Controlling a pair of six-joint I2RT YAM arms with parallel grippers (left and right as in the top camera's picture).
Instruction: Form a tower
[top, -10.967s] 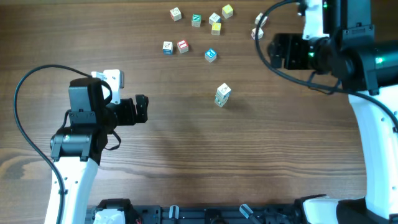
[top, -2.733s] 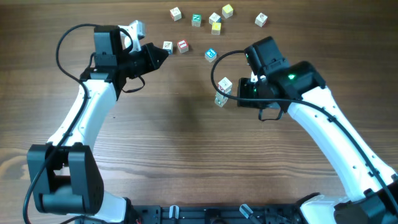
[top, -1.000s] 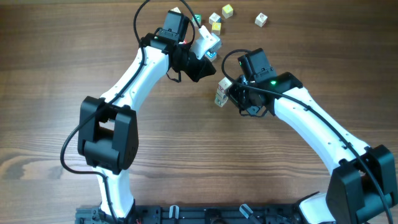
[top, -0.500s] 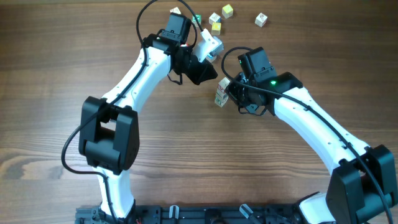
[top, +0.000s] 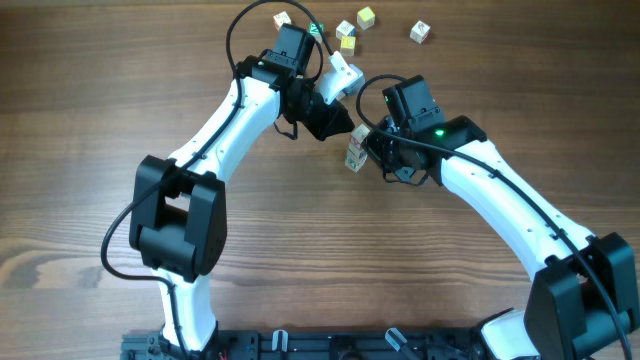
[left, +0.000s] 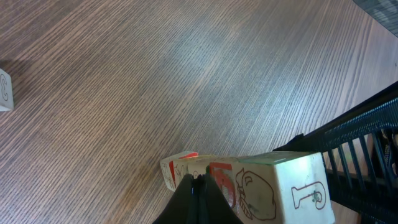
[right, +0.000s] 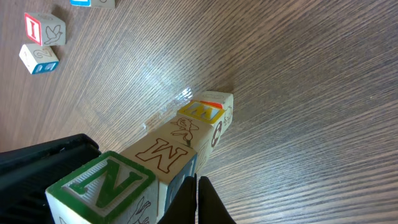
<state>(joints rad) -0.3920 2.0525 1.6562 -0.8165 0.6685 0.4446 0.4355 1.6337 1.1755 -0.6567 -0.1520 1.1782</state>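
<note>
The tower (top: 356, 152), a narrow column of small white letter cubes one cube wide, stands upright on the brown wood-grain surface (top: 100, 120), a little right of the middle and between the two arms. In the right wrist view the tower (right: 168, 155) runs from a top cube with a green N, past a cube with a brown M, to cubes with yellow and red faces at its foot. In the left wrist view the tower (left: 249, 183) shows red drawings and, on its nearest cube, a brown letter.

The left tool (top: 342, 124) reaches in from the upper left, and its fingers are pressed together with nothing between them. In its own camera, the left tool (left: 199, 190) points at the side of the column. Whether it touches cannot be told.

The right tool (top: 372, 150) comes in from the right, just beside the column. Its fingers are also together and empty, and the tip of the right tool (right: 197, 186) lies against or just beside the cubes.

Loose white letter cubes lie well apart from the column along the far edge. Among them are a yellow-topped cube (top: 366, 16) and a white cube (top: 420, 32) standing alone. The right wrist view also shows a red-lettered cube (right: 45, 30) and a blue-marked cube (right: 38, 57) close together.
</note>
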